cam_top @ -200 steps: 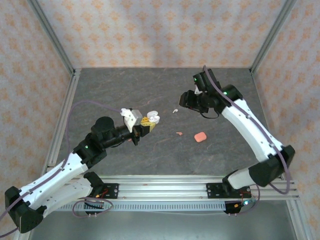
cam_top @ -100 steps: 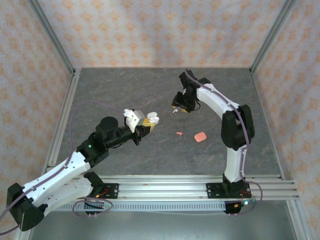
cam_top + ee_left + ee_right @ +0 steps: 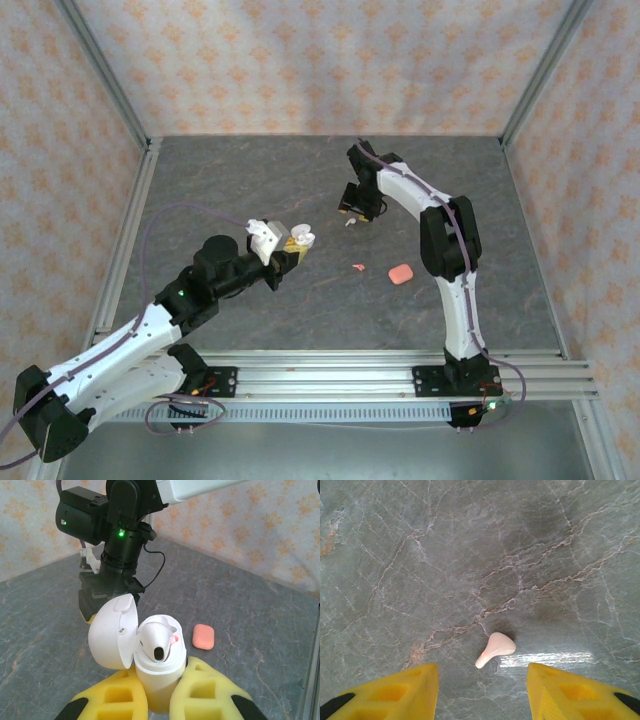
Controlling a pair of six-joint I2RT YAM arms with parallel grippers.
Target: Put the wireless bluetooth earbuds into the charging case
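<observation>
- Counter [image 3: 250, 180]: grey and marble-veined, with patterned walls [image 3: 300, 60] on three sides.
- Right arm [image 3: 450, 260]: rises from the near right edge and folds back over to the far middle, with its wrist pointing down.
- Left arm [image 3: 130, 335]: reaches from the near left corner toward mid-counter.
- Left gripper [image 3: 160, 692]: its yellow fingers are clamped on the base of the white case, one on each side.
- Right gripper [image 3: 481, 672]: jaws apart and holding nothing. It sits low over the counter with one finger on each side of the loose white earbud, touching neither side of it.
- White case [image 3: 157, 675]: held in the left gripper left of mid-counter, with its lid swung open to the left.
- Pink case [image 3: 401, 273]: lies flat on the counter right of centre, well apart from both grippers.
- Seated white earbud [image 3: 157, 642]: sits in the open white case. A small pink piece lies just beside it in the same case, too hidden to name.
- Loose white earbud [image 3: 495, 648]: lies on the counter between the right gripper's fingers.
- Pink earbud [image 3: 358, 267]: lies on the counter near the pink case, on its left, between the two cases.
</observation>
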